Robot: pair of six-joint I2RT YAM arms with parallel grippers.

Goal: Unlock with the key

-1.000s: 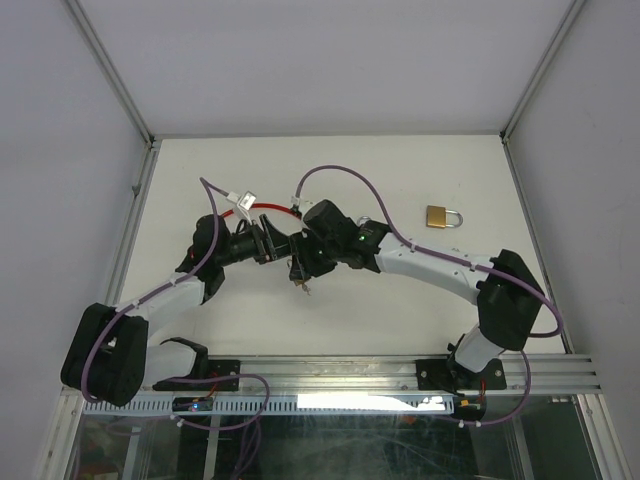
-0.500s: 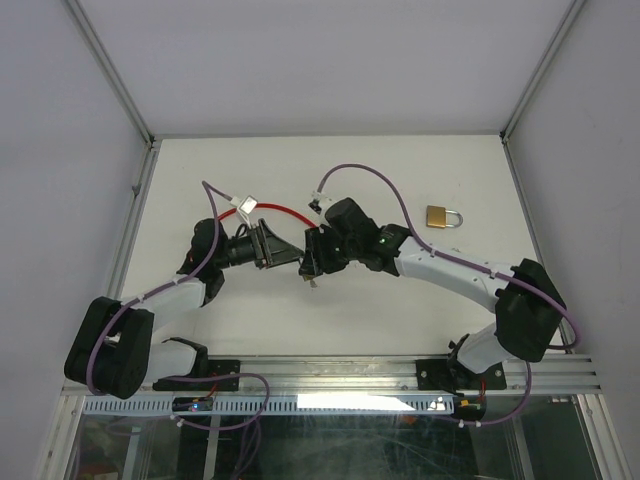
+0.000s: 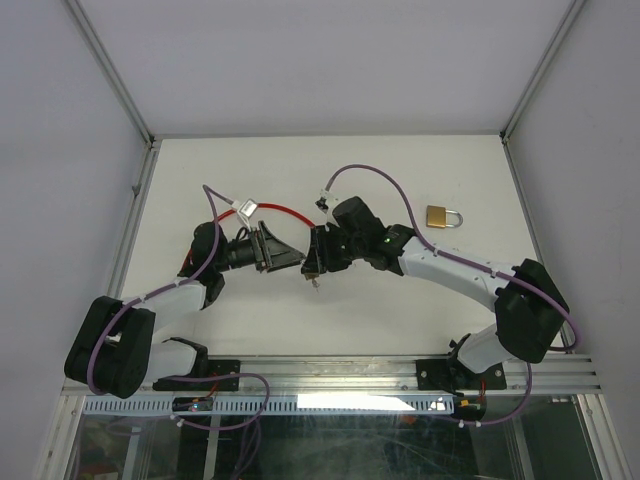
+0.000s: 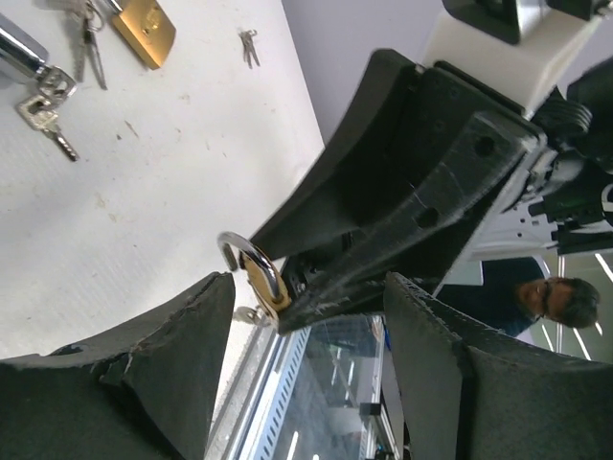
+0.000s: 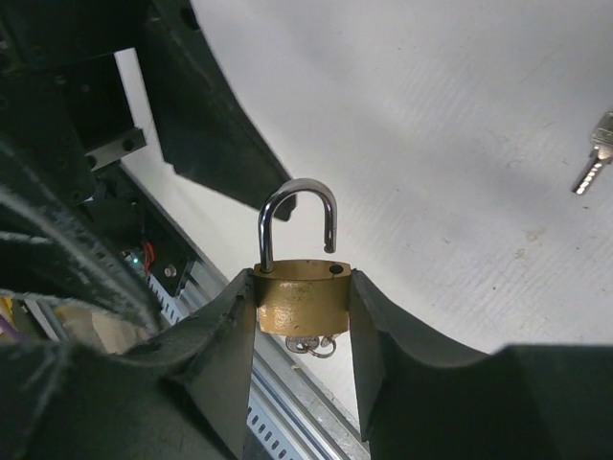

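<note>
two robot arms met over the middle of a white table (image 3: 400,310), seen from the overhead camera. the right gripper (image 3: 311,262) pinched a brass padlock (image 5: 299,302) by its body, one finger flat against each side. the lock was lifted off the table, just left of centre in the overhead frame. in the right wrist view it sat at the centre of the frame with its shackle (image 5: 297,216) uppermost. one leg of the shackle stood clear of the body, so the lock was open. keys (image 5: 311,345) showed at the lock's lower edge, partly hidden by the body.

the left gripper (image 4: 306,297) faced the lock from the left of the overhead frame, its jaws spread wide and holding nothing. in the left wrist view the lock and the right arm's fingers filled the gap ahead of those open fingers, near them. the pictures did not show whether they touched.

a second padlock (image 3: 440,217) lay flat on the table, well apart, in the upper right of the overhead frame. a loose key (image 5: 594,153) lay at the right edge of the right wrist view. a red cable (image 3: 275,208) curved across the table behind the two grippers.
</note>
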